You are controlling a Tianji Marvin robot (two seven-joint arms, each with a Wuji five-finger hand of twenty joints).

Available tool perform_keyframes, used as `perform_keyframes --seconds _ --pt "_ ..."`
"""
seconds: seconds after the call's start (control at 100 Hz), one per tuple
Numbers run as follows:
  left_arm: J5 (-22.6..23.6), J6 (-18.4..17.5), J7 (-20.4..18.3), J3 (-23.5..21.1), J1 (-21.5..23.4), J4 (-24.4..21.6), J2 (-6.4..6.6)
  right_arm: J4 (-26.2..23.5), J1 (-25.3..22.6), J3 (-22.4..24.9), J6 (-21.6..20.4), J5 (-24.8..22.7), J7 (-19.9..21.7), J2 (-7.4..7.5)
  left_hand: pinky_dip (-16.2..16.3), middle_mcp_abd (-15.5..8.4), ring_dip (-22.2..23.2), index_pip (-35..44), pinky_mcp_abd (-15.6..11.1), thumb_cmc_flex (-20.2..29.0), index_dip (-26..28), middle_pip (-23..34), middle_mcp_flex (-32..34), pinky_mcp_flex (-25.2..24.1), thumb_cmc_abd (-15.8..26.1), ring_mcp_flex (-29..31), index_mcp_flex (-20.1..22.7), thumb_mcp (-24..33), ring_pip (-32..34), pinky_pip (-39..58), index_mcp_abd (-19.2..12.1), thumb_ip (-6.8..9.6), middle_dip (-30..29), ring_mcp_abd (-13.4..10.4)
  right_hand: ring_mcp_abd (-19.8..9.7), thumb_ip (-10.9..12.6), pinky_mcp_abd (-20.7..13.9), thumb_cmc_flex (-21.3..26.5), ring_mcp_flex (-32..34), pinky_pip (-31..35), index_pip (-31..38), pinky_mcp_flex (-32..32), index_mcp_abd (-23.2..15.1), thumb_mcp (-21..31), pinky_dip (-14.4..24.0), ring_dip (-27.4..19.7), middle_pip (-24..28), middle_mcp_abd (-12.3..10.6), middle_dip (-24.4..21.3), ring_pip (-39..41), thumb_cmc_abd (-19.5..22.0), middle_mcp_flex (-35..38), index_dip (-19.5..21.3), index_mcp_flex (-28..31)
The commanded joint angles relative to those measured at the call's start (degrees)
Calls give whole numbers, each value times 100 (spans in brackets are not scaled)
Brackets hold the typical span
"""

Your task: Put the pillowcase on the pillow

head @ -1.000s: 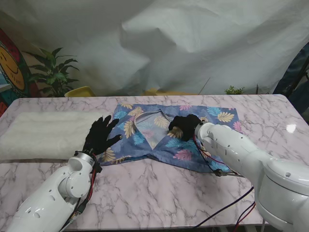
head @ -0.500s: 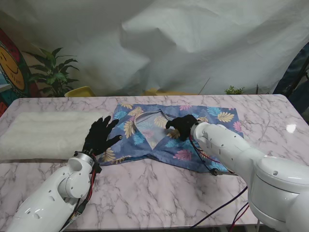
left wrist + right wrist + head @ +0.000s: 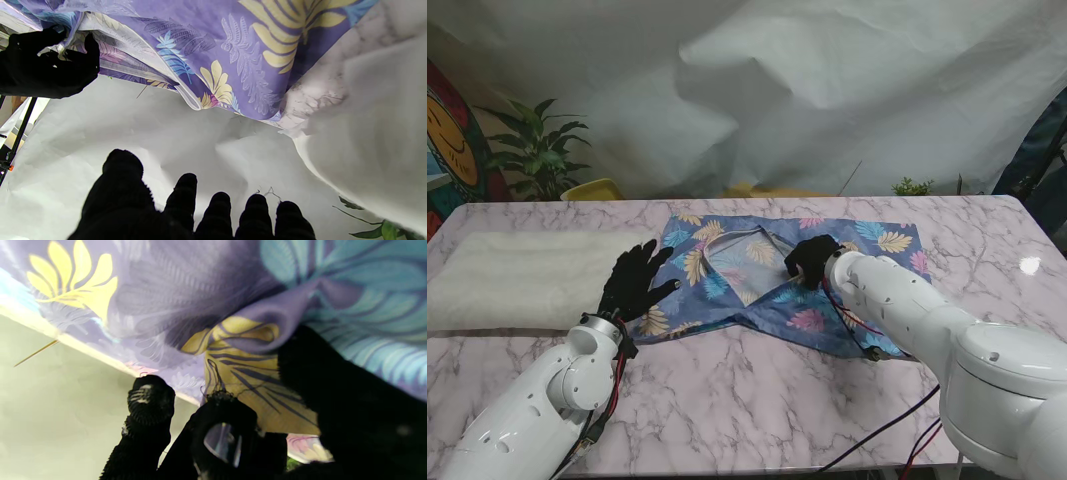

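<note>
Pillowcase [image 3: 767, 280]: blue w/ leaf print, lying rumpled mid-table, top layer lifted at opening. Pillow [image 3: 522, 280]: white, flat, just left of it.

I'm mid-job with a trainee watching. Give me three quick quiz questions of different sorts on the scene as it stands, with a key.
1. True or false: the pillow is already inside the pillowcase.
2. Which hand pinches pillowcase fabric? A) left hand B) right hand C) both
3. Fill in: in the stand view, the pillow lies to the ____ of the pillowcase.

Key: 1 false, it lies bare on the table. 2 B, its fingers close on a fold; the left hand is spread open, holding nothing. 3 left.
</note>
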Motion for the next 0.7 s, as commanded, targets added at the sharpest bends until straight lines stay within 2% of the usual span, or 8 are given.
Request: perform_keyframes --seconds 0.0,0.09,0.15,0.22,0.33,0.5,0.62,0.69 --pt "-15 -18 -68 23 -15 1 -9 -355 -43 112 208 -167 86 181 128 16 41 42 -61 115 62 -66 -161 -81 155 -9 148 -16 135 73 2 152 27 -135 15 -131 112 -265 -137 104 415 -198 -411 -184 72 -116 -36 145 59 161 79 -381 -305 245" --pt "-18 -22 -53 30 -18 7 -12 -756 -67 182 608 -469 119 388 165 39 54 42 -55 120 63 -65 -168 -85 151 -18 148 -18 153 89 5 152 30 -113 692 -345 495 -473 -1284 -485 1045 -874 -1065 -620 25 -731 -1151 294 -793 -1350 93 -1100 -551 368" --pt "-19 -26 -42 35 -22 13 -14 -960 -37 134 842 -649 161 494 183 46 57 42 -53 123 63 -72 -171 -90 152 -26 148 -17 152 94 3 152 23 -109 968 -383 597 -593 -1723 -773 1307 -1083 -1477 -736 -10 -1048 -1562 197 -1288 -2135 147 -1138 -567 596" --pt "-22 -38 -34 39 -27 20 -16 -1136 -25 129 1018 -764 295 584 209 44 61 40 -50 114 63 -73 -168 -92 153 -28 145 -21 148 102 4 151 15 -105 1877 -368 1199 -609 -2499 -1610 1321 -1794 -1820 -852 -292 -2131 -2443 98 -2093 -4315 213 -1297 -377 429" --pt "-24 -54 -13 41 -29 28 -19 -1535 17 78 1227 -1061 541 796 244 47 65 43 -46 112 66 -69 -167 -95 165 -28 149 -19 146 112 -6 152 14 -105 2598 -347 1731 -530 -2686 -2466 1271 -2324 -2279 -759 -807 -2990 -3211 -112 -2990 -6019 163 -889 70 990" --pt "-37 -60 9 35 -25 32 -25 -2039 -30 269 1257 -1240 900 1045 290 42 72 43 -39 102 67 -68 -170 -103 171 -28 150 -22 146 124 -7 152 17 -106 2993 -397 2005 -624 -2292 -2707 1624 -2410 -2283 -759 -1236 -3281 -3538 243 -3152 -6816 123 -299 927 917" --pt "-44 -61 -2 38 -25 30 -24 -1936 -111 435 1270 -1181 736 998 313 53 76 47 -19 94 70 -71 -170 -108 179 -35 158 -23 143 123 -24 152 12 -25 2979 -344 2071 -589 -1861 -2552 1783 -2144 -2282 -826 -1308 -3129 -3327 293 -2957 -6727 124 -47 2849 896" --pt "-46 -54 -9 39 -23 25 -24 -1955 -230 702 1261 -1100 632 995 327 57 83 47 -8 96 71 -67 -166 -109 189 -37 159 -19 148 124 -24 153 12 -3 2860 -210 2227 -347 -1325 -2455 2436 -1827 -2095 -608 -1313 -2989 -3067 271 -2819 -6499 52 488 3524 816"
